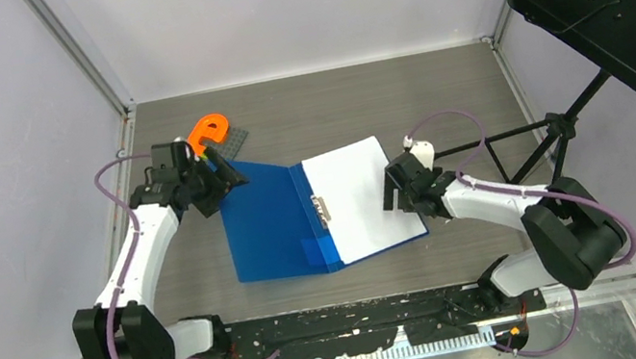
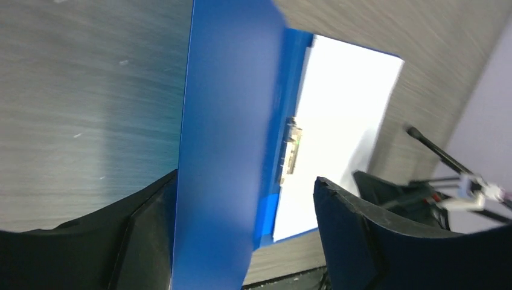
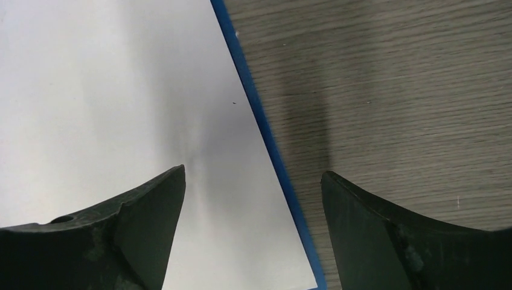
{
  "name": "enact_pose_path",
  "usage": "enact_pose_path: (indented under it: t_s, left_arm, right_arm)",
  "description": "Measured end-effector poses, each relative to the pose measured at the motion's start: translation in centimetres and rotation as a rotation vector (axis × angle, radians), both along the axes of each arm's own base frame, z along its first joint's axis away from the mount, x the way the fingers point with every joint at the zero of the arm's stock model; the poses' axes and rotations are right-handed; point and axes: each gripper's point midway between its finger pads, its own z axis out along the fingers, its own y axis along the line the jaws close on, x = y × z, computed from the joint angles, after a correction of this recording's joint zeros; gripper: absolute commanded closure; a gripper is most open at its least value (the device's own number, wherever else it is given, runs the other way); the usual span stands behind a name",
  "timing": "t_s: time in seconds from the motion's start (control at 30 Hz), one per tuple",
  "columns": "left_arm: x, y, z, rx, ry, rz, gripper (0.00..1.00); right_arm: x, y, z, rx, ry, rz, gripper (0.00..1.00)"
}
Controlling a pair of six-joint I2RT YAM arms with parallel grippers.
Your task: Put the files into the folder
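The blue folder [image 1: 268, 222] lies open in the middle of the table, with a metal clip [image 1: 320, 210] at its spine. The white files [image 1: 356, 197] lie on its right half. My left gripper [image 1: 221, 178] is open at the folder's far left corner. In the left wrist view the blue cover [image 2: 229, 151] runs between the spread jaws of the left gripper [image 2: 244, 178], close to the left finger, with the files [image 2: 338, 121] beyond it. My right gripper [image 1: 391, 189] is open over the files' right edge. In the right wrist view it [image 3: 252, 172] straddles the files [image 3: 121, 90] and the folder's blue rim [image 3: 259, 121].
An orange curved object [image 1: 210, 129] sits on a small grey plate [image 1: 232, 143] behind the left gripper. A black perforated stand [image 1: 626, 1] with tripod legs [image 1: 522, 140] stands at the right. White walls close in the table on three sides.
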Motion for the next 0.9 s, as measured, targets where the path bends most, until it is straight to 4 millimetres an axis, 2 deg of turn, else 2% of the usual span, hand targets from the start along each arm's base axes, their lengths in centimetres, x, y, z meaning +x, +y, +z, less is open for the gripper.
enact_pose_path:
  t_s: [0.13, 0.27, 0.33, 0.4, 0.57, 0.73, 0.83, 0.9]
  left_arm:
    - [0.7, -3.7, 3.7, -0.064, -0.1, -0.125, 0.05]
    - [0.8, -9.1, 7.6, -0.128, -0.205, -0.289, 0.0]
    - [0.7, -11.8, 8.7, -0.165, -0.238, -0.362, 0.0]
    - [0.4, -13.8, 8.9, -0.194, -0.238, -0.41, 0.0]
    - [-0.1, -18.6, 7.8, -0.247, -0.213, -0.507, 0.0]
    - [0.6, -22.2, 6.6, -0.317, -0.212, -0.551, 0.0]
    - [1.5, -23.5, 5.6, -0.354, -0.2, -0.554, 0.0]
    - [1.8, -23.8, 4.8, -0.363, -0.186, -0.548, 0.0]
  right_arm:
    - [0.2, 0.3, -0.9, 0.007, 0.005, 0.015, 0.09]
    - [1.3, 1.7, -0.7, 0.058, -0.03, 0.037, 0.08]
    - [1.7, 2.3, -0.5, 0.084, -0.043, 0.046, 0.08]
    - [2.1, 2.9, -0.4, 0.111, -0.054, 0.055, 0.08]
    - [2.5, 4.7, 0.0, 0.199, -0.065, 0.079, 0.08]
    - [2.7, 6.3, 0.3, 0.275, -0.069, 0.088, 0.08]
    - [1.9, 5.8, 0.5, 0.283, -0.054, 0.061, 0.08]
    - [0.6, 4.3, 0.6, 0.265, -0.036, 0.029, 0.08]
